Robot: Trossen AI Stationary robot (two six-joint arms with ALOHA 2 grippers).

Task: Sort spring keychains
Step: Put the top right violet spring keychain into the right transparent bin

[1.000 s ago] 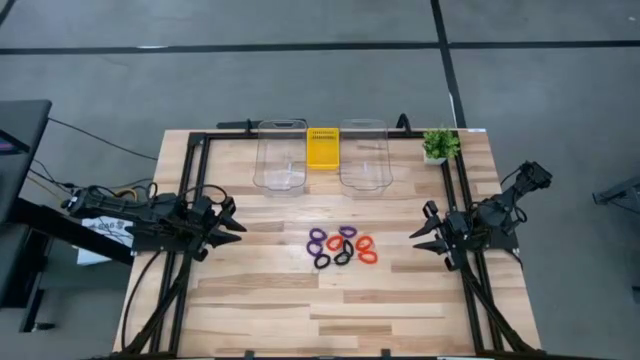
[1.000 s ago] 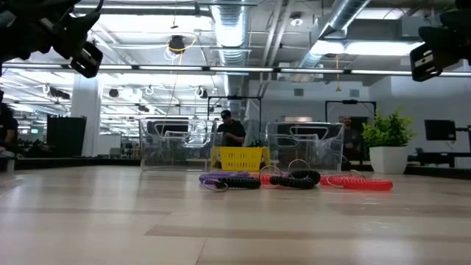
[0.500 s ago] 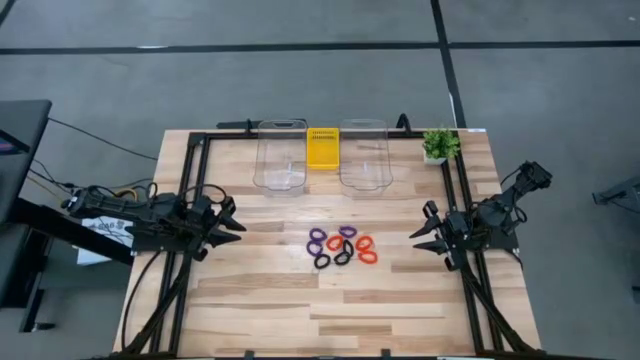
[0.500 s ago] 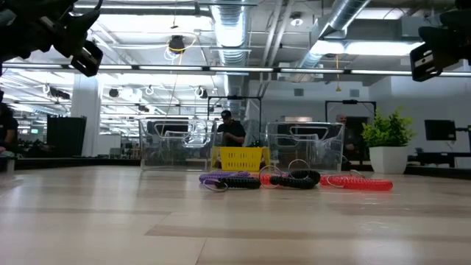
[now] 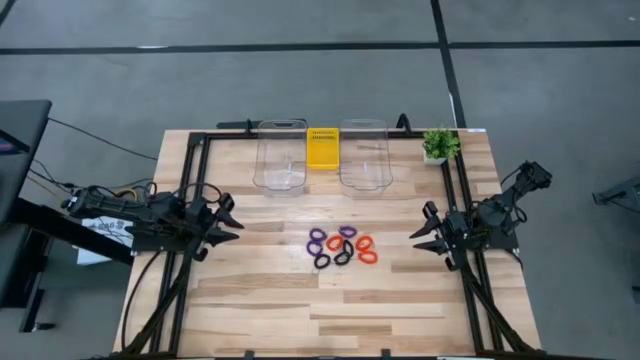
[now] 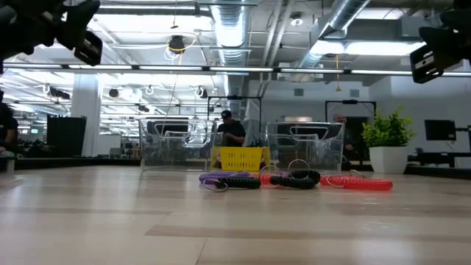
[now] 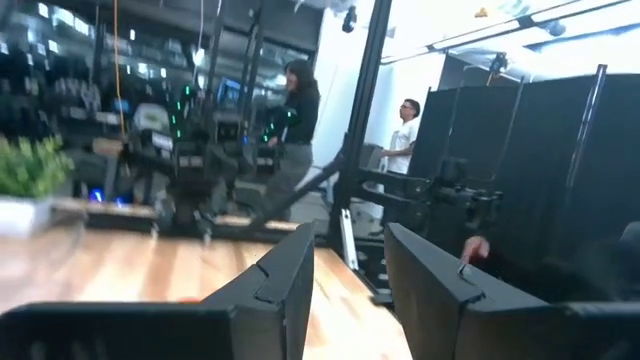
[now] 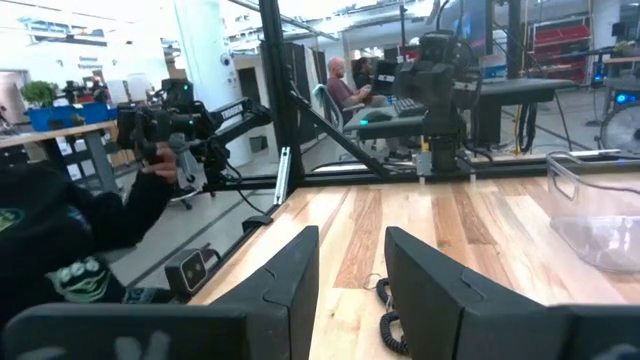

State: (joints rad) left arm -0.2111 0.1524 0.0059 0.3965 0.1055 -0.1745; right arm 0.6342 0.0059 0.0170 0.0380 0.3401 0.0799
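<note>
Status: sorting not started, judging by layout. All spring keychains (image 5: pixel 341 246) lie in one loose cluster on the bench (image 5: pixel 260 300) at mid-width, between the two arms and in front of the bins. Purple, orange-red and black loops are mixed together, several touching. Left clear bin (image 5: pixel 280 155) and right clear bin (image 5: pixel 364 154) sit at the far edge with a yellow container (image 5: pixel 322 148) between them; both clear bins look empty from above. Every loop is left to pick and place.

Left end effector (image 5: pixel 232 224): over the left side of the bench, well apart from the cluster, fingers parted by a narrow gap, nothing between them. Right end effector (image 5: pixel 422 238): over the right side, nearer the cluster but not touching it, fingers likewise narrowly parted and empty.

View notes:
- High view alone gives the colour mix, the count (about nine) and both arms' positions relative to the cluster
- Low view flattens the loops into one low row on the bench, coils seen side-on; it shows the bins are tall against the loops, and a small potted plant (image 6: pixel 387 143) at the right. A person is visible in the room behind
- Right wrist view catches black coils (image 8: pixel 388 322) near its fingers and a corner of a clear bin
- Left wrist view shows just a bit of an orange-red keychain, with bench, potted plant, frame and people beyond
</note>
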